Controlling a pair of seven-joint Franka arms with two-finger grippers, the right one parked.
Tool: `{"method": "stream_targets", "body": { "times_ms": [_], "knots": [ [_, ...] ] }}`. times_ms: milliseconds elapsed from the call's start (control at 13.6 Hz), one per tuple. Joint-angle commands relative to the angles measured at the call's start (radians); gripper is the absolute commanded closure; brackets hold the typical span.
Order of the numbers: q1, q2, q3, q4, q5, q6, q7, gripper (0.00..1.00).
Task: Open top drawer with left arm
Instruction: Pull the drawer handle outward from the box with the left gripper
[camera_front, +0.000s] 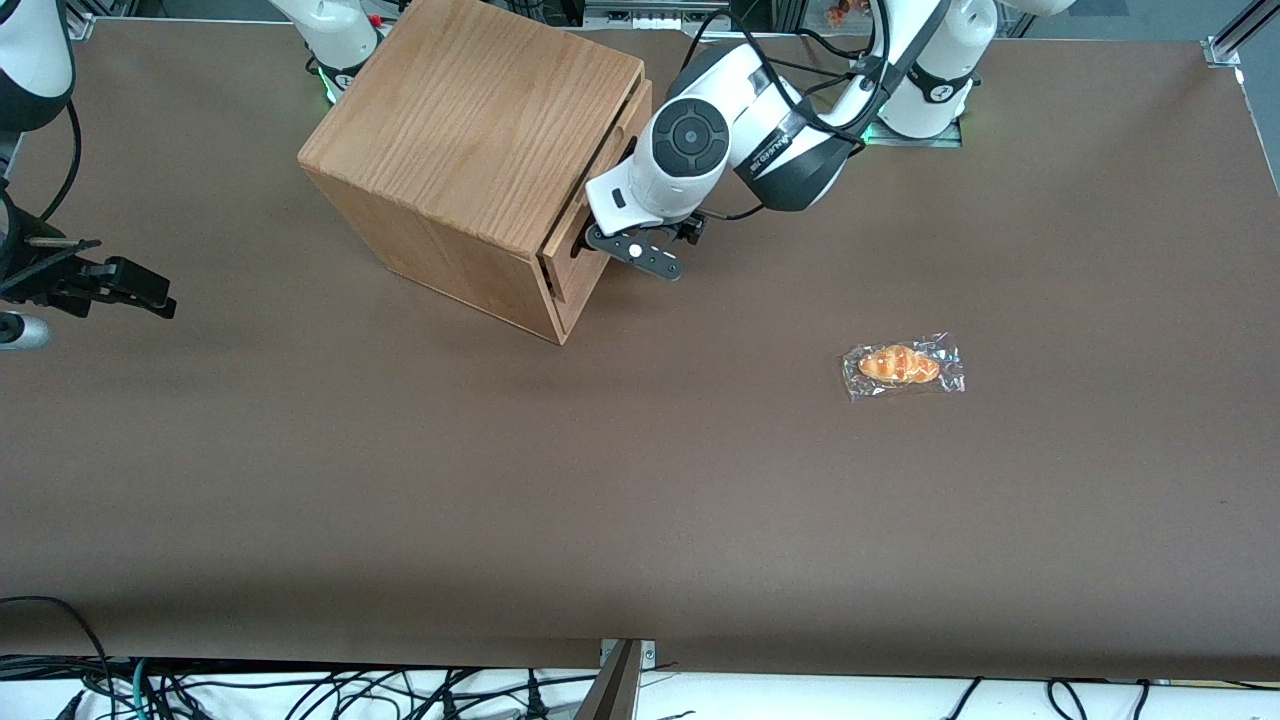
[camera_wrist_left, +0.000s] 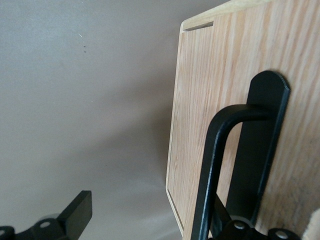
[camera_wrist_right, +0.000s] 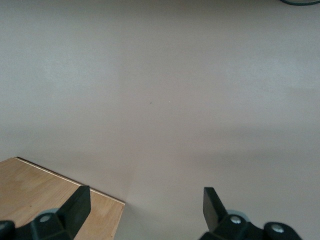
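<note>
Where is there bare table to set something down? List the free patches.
Free: the brown table between the oak box and the front edge, and around the wrapped pastry. Crowded: in front of the top drawer, where the left arm's gripper sits at the handle.

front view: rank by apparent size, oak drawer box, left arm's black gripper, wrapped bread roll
1. Light oak wooden drawer box, by far the largest.
2. Orange bread roll in clear plastic wrapper.
3. Flat black gripper, at the drawer front; partly hidden by the wrist, so 2 versus 3 is unsure.
</note>
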Motion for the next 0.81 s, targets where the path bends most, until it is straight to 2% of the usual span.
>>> {"method": "stream_targets", "body": {
  "times_ms": [0, 734],
  "knots": [
    [0.011, -0.021, -0.001, -0.027, -0.014, 0.008, 0.012, 0.00],
    [0.061, -0.043, -0.001, -0.024, -0.013, -0.023, 0.015, 0.00]
  ]
}}
